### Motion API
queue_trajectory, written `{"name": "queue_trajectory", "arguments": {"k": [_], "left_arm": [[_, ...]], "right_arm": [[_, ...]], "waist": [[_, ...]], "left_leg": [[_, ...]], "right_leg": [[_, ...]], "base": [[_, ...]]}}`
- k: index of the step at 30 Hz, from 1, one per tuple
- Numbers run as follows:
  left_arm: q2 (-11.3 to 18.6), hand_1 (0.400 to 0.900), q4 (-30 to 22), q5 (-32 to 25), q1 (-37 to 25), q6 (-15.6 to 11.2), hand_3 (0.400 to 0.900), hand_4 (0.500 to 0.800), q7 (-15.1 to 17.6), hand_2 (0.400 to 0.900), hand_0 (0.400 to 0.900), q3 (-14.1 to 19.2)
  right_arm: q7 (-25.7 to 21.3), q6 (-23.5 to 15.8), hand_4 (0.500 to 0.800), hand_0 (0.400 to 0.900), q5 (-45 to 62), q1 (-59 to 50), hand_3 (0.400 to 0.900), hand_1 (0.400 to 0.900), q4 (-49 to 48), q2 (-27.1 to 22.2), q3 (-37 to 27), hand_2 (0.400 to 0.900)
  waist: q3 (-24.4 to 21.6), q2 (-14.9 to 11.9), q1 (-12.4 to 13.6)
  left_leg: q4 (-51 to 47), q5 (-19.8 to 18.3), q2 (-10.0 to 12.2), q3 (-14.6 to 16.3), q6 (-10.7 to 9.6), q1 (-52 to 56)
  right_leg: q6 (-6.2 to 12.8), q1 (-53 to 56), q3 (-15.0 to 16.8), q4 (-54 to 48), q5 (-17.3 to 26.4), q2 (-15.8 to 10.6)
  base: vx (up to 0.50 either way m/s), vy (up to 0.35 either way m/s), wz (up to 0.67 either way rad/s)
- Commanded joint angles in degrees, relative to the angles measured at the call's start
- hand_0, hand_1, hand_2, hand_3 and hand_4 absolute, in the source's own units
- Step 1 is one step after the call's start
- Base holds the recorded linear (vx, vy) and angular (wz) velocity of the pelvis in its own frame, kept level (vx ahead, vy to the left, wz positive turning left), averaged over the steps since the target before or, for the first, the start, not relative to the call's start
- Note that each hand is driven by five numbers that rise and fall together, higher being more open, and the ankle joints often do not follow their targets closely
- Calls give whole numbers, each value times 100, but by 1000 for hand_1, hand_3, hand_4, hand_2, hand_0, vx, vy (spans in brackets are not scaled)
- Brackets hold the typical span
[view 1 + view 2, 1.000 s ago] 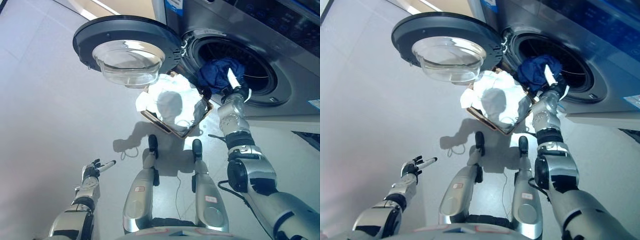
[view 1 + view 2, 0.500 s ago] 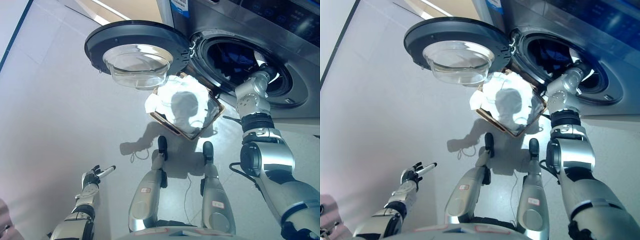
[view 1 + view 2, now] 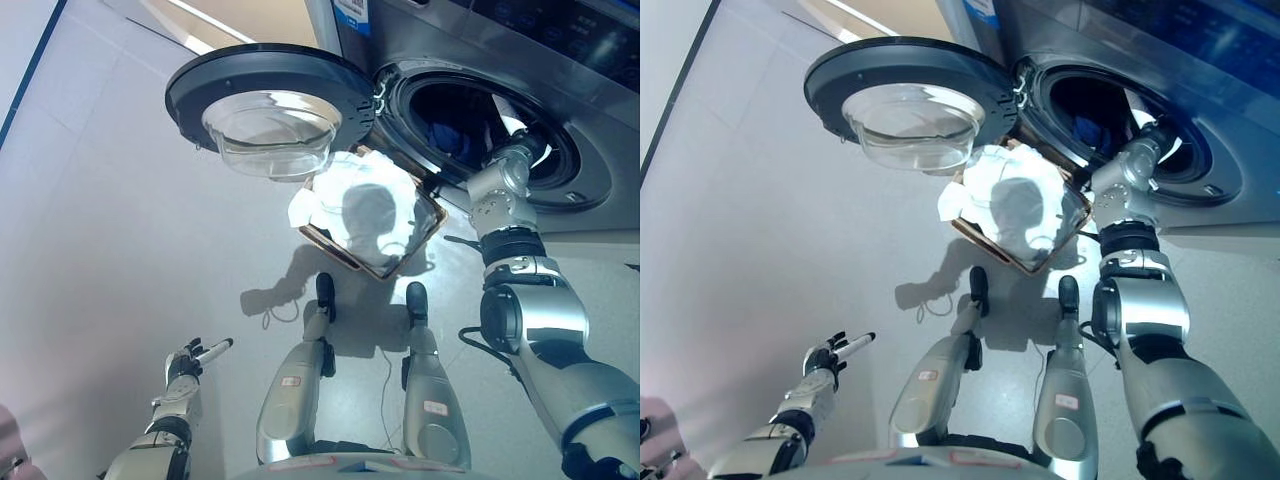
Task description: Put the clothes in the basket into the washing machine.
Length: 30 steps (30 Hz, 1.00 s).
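The washing machine [image 3: 590, 70] fills the upper right, its round door [image 3: 270, 95] swung open to the left. A blue garment [image 3: 448, 137] lies inside the dark drum. My right hand [image 3: 517, 135] reaches into the drum mouth to the right of that garment and apart from it, with a white-covered finger held straight. Below the door, the brown basket [image 3: 432, 222] stands on the floor with white clothes [image 3: 360, 205] heaped in it. My left hand [image 3: 190, 358] hangs low at the lower left, open and holding nothing, far from the basket.
Grey floor [image 3: 110, 220] spreads to the left of the basket and door. The open door overhangs the basket's far edge. A blurred pinkish shape [image 3: 650, 440] sits in the bottom left corner.
A second ago my right hand held the blue garment at the drum mouth; the garment now lies inside the drum and the hand is off it. The camera shifted slightly.
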Motion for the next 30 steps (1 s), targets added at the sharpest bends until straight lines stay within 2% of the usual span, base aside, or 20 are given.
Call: {"name": "queue_trajectory", "arguments": {"k": [1,5,11,13,15,19,20,21,23,24,25,26,28,30], "left_arm": [[-159,900,329,-39,-83,-20,900,800,111,900,900,198],[-265,900,296,-66,-362,-50,900,800,72,900,900,148],[-348,900,369,20,-416,-6,900,800,-33,900,900,-60],[-319,900,390,99,-441,22,900,800,-82,900,900,-97],[-267,900,376,126,-426,24,900,800,-120,900,900,-127],[-137,900,282,208,-379,30,900,800,-166,900,900,-192],[-428,900,343,301,-550,111,900,800,-67,900,900,-238],[-334,900,-123,239,101,121,900,800,-297,900,900,43],[-252,900,248,438,285,43,900,800,-283,900,900,28],[-64,900,-273,735,658,41,900,800,-274,900,900,8],[20,900,-423,901,983,68,900,800,-277,900,900,-58],[87,900,-754,1055,1246,96,900,800,-319,900,900,-48],[123,900,-621,1223,1372,136,900,800,-346,900,900,-101],[166,900,-278,1359,1245,187,900,800,-338,900,900,-155]], "right_arm": [[496,-124,800,900,-196,-365,900,900,-122,-436,908,900],[952,149,800,900,-388,917,900,900,-341,-87,817,900],[1465,362,800,900,-869,2544,900,900,50,303,654,900],[1621,417,800,900,-1150,3054,900,900,148,354,714,900],[1747,480,800,900,-1296,3728,900,900,303,452,502,900],[1930,528,800,900,-1717,4365,900,900,629,532,490,900],[1919,519,800,900,-1888,4426,900,900,1006,660,638,900],[2025,539,800,900,-2290,4598,900,900,909,381,809,900],[2025,533,800,900,-2672,4643,900,900,1119,171,1056,900],[2041,602,800,900,-2964,4777,900,900,975,93,1150,900],[2134,532,800,900,-3518,4849,900,900,1007,-88,1535,900],[2122,544,800,900,-3691,4957,900,900,997,-256,1646,900],[2211,591,800,900,-3994,5082,900,900,1230,-391,1870,900],[2205,598,800,900,-4011,5206,900,900,1469,-370,1813,900]], "waist": [[-88,635,-207],[-277,360,-264],[-753,-21,-182],[-956,-178,-150],[-1197,-345,-133],[-1561,-589,-108],[-1644,-677,-97],[-1675,-707,8],[-1722,-779,64],[-1697,-814,131],[-1645,-861,198],[-1641,-891,214],[-1704,-954,213],[-1810,-1036,181]], "left_leg": [[-13,-613,123,-335,-29,-203],[-8,-584,138,-335,-57,-73],[-13,-585,74,-361,-52,139],[-13,-594,43,-372,-45,232],[-13,-601,17,-375,-56,353],[-13,-653,-30,-367,-39,543],[-13,-677,-40,-368,-22,621],[-13,-653,-38,-377,-23,631],[-13,-695,-40,-391,-3,747],[-13,-676,-51,-380,3,791],[-13,-683,-75,-383,27,872],[-13,-694,-93,-386,54,940],[-13,-734,-103,-383,90,1117],[-13,-758,-110,-367,118,1255]], "right_leg": [[-216,727,-88,348,-112,146],[-267,757,-108,343,-138,205],[-380,907,-156,192,-212,251],[-426,1005,-188,113,-250,266],[-462,1075,-250,38,-292,286],[-475,1120,-333,3,-392,312],[-487,1132,-327,3,-431,328],[-458,1135,-390,3,-447,314],[-448,1166,-390,3,-483,317],[-445,1203,-410,3,-482,302],[-440,1285,-414,3,-458,283],[-435,1361,-447,3,-442,270],[-433,1502,-459,3,-440,261],[-444,1591,-445,3,-444,248]], "base": [[-24,-21,-11],[-1,-45,-6],[4,-49,1],[2,-73,8],[-8,-77,9],[-5,-46,-5],[-58,-48,-5],[-78,-45,-9],[-76,-29,-8],[-80,-18,-1],[-85,-32,7],[-48,-19,1],[14,5,-3],[36,8,-4]]}}
